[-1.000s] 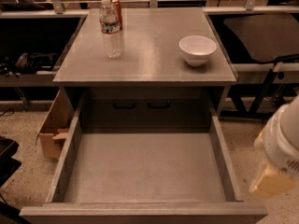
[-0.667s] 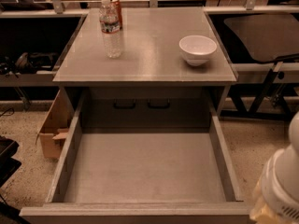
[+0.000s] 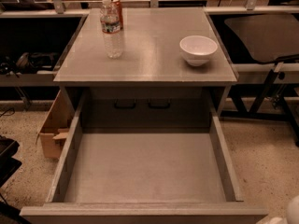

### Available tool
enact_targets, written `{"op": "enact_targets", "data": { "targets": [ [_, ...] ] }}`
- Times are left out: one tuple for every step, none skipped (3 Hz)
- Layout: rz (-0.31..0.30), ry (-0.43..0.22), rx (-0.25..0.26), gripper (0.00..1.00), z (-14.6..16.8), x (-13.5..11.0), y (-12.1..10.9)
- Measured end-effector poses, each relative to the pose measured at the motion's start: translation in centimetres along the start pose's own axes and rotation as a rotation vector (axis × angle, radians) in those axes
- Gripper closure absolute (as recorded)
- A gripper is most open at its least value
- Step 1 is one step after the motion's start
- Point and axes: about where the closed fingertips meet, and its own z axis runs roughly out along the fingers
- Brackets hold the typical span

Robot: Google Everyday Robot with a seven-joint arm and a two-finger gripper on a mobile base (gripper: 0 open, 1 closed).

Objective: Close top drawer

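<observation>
**Grey counter, drawer open toward us**

Under the counter (image 3: pixel 154 50) the top drawer (image 3: pixel 145 171) stands fully out. Its front runs left to right. We see the tool (image 3: pixel 292 212) only as a white edge just beside the front's right end, and we cannot tell its state.

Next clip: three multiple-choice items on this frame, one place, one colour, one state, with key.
1. The water bottle stands: A on the floor; B on the cabinet top, left side; C on a shelf.
2. The bowl is: A white; B blue; C black.
3. The top drawer is: A shut; B pulled open; C removed.
B, it stands up top; A, plainly white; B, its inside shows. The gripper is out of view; only a white part of the arm shows, bottom right.
</observation>
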Motion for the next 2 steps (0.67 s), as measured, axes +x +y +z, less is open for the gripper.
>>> {"op": "enact_targets", "data": {
  "targets": [
    [-0.05,-0.069,0.021,1.0,3.4,-1.3,0.1],
    [-0.062,-0.17,0.067,1.0,5.9,-3.4,-1.9]
  ]
}}
